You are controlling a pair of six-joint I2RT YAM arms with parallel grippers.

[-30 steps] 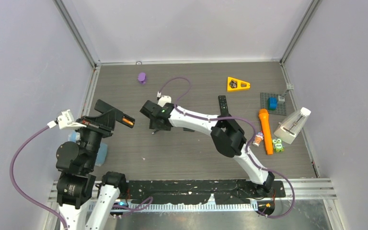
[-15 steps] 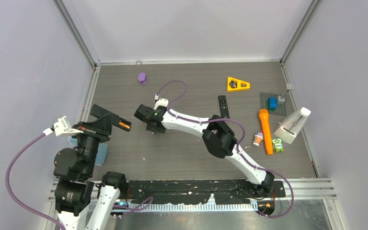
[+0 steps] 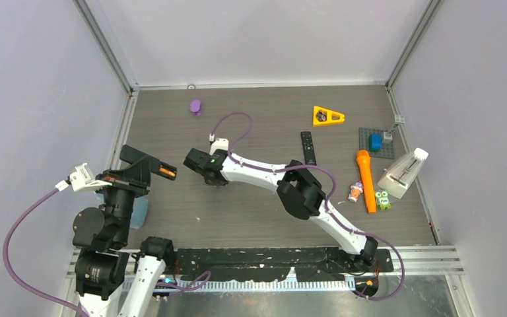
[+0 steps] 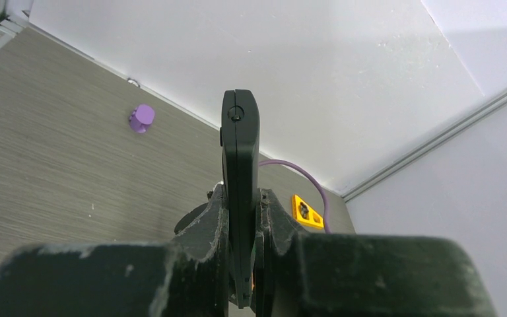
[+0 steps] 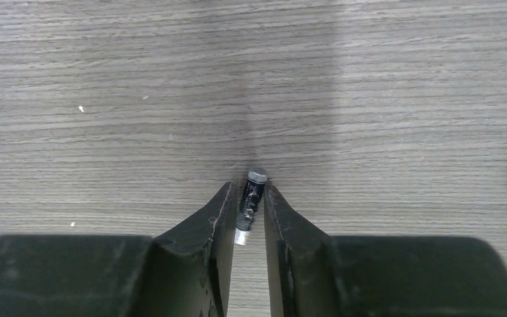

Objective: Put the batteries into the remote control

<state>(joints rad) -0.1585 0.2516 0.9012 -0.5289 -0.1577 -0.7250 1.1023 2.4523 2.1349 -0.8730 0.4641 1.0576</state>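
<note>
My left gripper [image 4: 241,198] is shut on a black remote [image 4: 239,145], held on edge and lifted above the table. In the top view this remote [image 3: 153,169] sticks out toward the right, with an orange battery [image 3: 166,173] showing in it. My right gripper [image 5: 246,193] is closing on a dark grey battery [image 5: 253,186] with a silver cap, which lies on the wood-grain table. In the top view the right gripper [image 3: 206,177] is a short way right of the held remote. A second black remote [image 3: 309,147] lies on the table further right.
A purple piece [image 3: 196,106] sits at the back left and a yellow wedge [image 3: 328,116] at the back right. The long orange stick [image 3: 366,179], a grey plate [image 3: 384,149], a white block [image 3: 403,173] and small toys [image 3: 383,198] fill the right side.
My right gripper has moved down and is closing on the dark battery. My left arm has drawn the remote slightly left.
</note>
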